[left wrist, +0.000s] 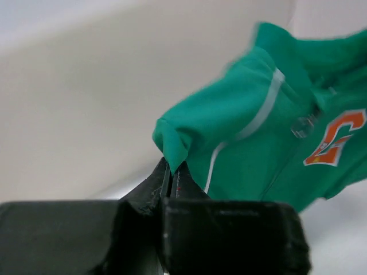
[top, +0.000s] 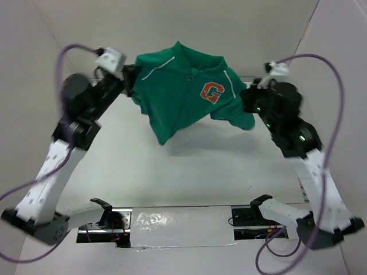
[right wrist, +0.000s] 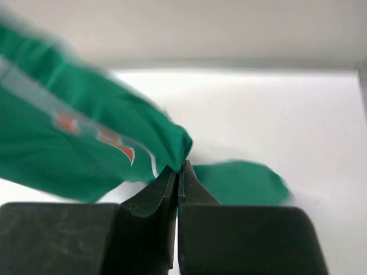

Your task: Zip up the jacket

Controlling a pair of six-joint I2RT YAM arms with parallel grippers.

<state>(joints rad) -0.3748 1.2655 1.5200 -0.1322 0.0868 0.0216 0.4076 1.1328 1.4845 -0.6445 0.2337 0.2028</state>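
Aloft, the jacket [top: 178, 97] hangs between the left fingers [left wrist: 146, 189] and right fingers [right wrist: 198, 192], each pair clamped on its fabric.

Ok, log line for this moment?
left gripper: shut on jacket | right gripper: shut on jacket | jacket: hanging stretched between both

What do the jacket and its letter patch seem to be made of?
Jacket: soft matte green fabric, likely a knit; it drapes and folds limply. G patch: flat orange with white edge, perhaps felt or print; too blurred to tell.
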